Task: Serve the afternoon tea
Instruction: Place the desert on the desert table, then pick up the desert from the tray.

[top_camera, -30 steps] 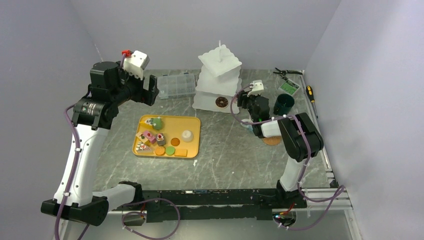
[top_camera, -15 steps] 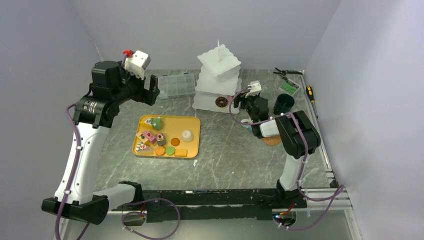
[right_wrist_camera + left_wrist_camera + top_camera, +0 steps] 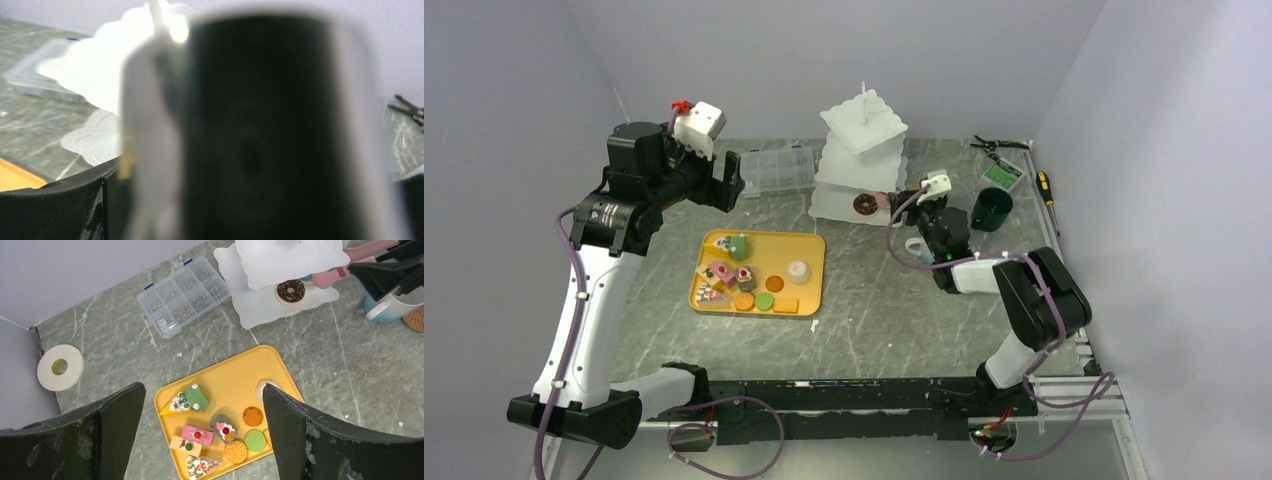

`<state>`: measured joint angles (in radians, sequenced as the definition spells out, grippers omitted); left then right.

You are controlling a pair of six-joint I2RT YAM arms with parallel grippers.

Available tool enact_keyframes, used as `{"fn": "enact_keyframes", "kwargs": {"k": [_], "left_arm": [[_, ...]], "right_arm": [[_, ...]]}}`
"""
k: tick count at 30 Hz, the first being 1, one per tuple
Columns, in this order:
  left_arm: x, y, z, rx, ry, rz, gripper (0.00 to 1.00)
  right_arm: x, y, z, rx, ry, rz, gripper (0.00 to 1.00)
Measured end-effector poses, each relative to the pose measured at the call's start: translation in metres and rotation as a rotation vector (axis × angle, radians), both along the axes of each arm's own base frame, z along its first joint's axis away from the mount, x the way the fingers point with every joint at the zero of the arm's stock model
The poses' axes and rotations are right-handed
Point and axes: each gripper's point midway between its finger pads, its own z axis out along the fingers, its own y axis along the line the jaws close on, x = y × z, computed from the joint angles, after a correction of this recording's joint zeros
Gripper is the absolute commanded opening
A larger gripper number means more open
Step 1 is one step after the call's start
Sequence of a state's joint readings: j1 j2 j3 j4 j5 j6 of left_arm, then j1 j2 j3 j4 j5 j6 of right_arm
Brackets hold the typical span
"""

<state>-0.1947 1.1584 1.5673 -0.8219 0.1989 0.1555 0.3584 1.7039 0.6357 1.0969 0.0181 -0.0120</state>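
Note:
The white three-tier stand (image 3: 861,150) (image 3: 260,310) carries a chocolate donut (image 3: 865,205) (image 3: 291,290) on its bottom tier. Several toy pastries (image 3: 739,275) lie on the yellow tray (image 3: 809,260) (image 3: 235,375). My left gripper (image 3: 724,180) (image 3: 202,390) hangs open and empty high above the tray. My right gripper (image 3: 921,207) (image 3: 387,272) is low beside the stand, over the white mug (image 3: 917,247) (image 3: 392,307). The pink tongs (image 3: 883,200) (image 3: 350,267) reach from its fingers to the stand. A blurred dark shape with pale edges fills the right wrist view, hiding the jaws.
A dark-green mug (image 3: 991,208) stands right of the right gripper, and a cork coaster (image 3: 415,319) lies by the white mug. A clear compartment box (image 3: 776,170) sits back left, a tape roll (image 3: 60,367) in the left corner. Pliers (image 3: 996,146) and a screwdriver (image 3: 1046,185) lie back right.
The right arm has risen a little beside the stand, and the pink tongs now show beside the donut. The left arm has not moved.

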Motion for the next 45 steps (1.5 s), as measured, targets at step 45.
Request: {"fn": "enact_keyframes", "kwargs": {"k": [45], "left_arm": [[-0.006, 0.0, -0.02, 0.01, 0.113, 0.0, 0.92]], "right_arm": [[-0.165, 0.238, -0.014, -0.069, 0.124, 0.526, 0.72]]}}
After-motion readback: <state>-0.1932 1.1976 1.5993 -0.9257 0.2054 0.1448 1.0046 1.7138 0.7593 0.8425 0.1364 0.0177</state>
